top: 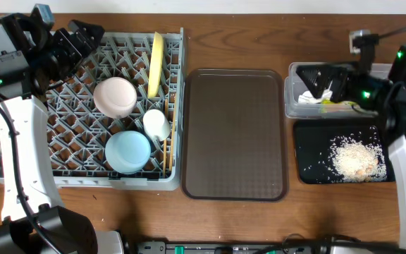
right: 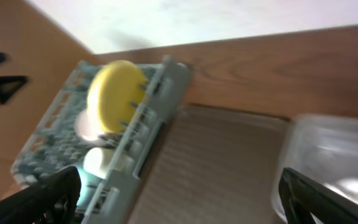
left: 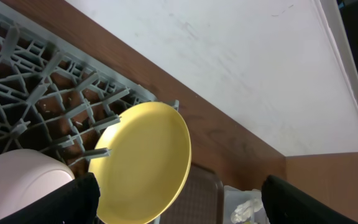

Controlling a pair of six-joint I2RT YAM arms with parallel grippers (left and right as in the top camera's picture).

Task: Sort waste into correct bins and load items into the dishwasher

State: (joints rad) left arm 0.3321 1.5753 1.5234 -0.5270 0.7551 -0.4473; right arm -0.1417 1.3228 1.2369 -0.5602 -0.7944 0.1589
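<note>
The grey dishwasher rack (top: 69, 127) holds the yellow plate (top: 156, 62) standing on edge, an upturned pinkish bowl (top: 115, 97), a white cup (top: 156, 123) and a light blue bowl (top: 127, 152). Thin chopsticks (top: 168, 144) lie along its right side. My left gripper (top: 83, 35) hangs open over the rack's far left corner, holding nothing; its wrist view looks across at the plate (left: 145, 165). The clear tub (top: 296, 106) holds a white wrapper (top: 309, 97) and a small packet (top: 340, 104). Rice (top: 358, 159) lies in the black tray (top: 312, 152). My right gripper (top: 323, 81) is open above the tub.
A large brown serving tray (top: 235, 134) lies between the rack and the bins. The right wrist view is blurred, showing the rack (right: 135, 124), brown tray (right: 222, 162) and tub (right: 328, 155). A wall runs behind the table's far edge.
</note>
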